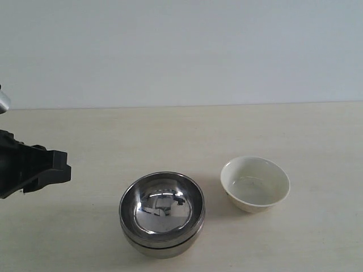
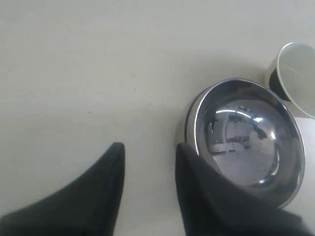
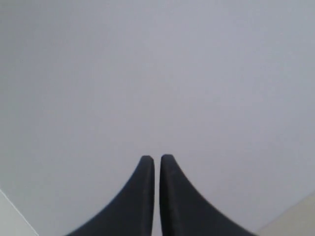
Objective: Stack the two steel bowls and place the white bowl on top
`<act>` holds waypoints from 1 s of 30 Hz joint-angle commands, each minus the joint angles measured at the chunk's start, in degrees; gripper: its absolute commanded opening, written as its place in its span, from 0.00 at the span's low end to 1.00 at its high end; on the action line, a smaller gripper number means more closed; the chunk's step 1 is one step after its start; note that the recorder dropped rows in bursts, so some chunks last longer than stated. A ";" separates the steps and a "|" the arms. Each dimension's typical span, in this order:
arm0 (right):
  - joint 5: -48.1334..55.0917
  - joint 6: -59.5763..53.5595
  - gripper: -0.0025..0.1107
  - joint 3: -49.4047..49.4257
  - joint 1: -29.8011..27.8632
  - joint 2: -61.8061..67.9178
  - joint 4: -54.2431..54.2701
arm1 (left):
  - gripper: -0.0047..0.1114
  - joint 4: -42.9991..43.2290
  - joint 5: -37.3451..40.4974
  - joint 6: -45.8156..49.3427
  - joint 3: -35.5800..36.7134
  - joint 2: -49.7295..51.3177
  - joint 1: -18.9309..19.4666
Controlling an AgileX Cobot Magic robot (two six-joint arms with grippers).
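Stacked two steel bowls (image 1: 161, 212) sat at six o'clock, with the white bowl (image 1: 255, 184) apart from them.

On inspection, the pale table (image 1: 85, 130) carried both items. The steel pair stood upright at six o'clock of the exterior view, one nested inside the other. The white bowl stood upright and empty at about two o'clock from the pair, near but not touching. The left gripper (image 2: 150, 147) hung at nine o'clock from the pair, jaws moderately parted and holding nothing. The right gripper (image 3: 156, 158) faced a plain wall (image 3: 157, 73), its fingers drawn almost together around a thin slit, gripping nothing.
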 commanded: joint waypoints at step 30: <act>38.65 -29.49 0.05 -46.73 0.05 82.57 -3.82 | 0.32 -0.48 -4.38 0.28 3.15 3.99 0.06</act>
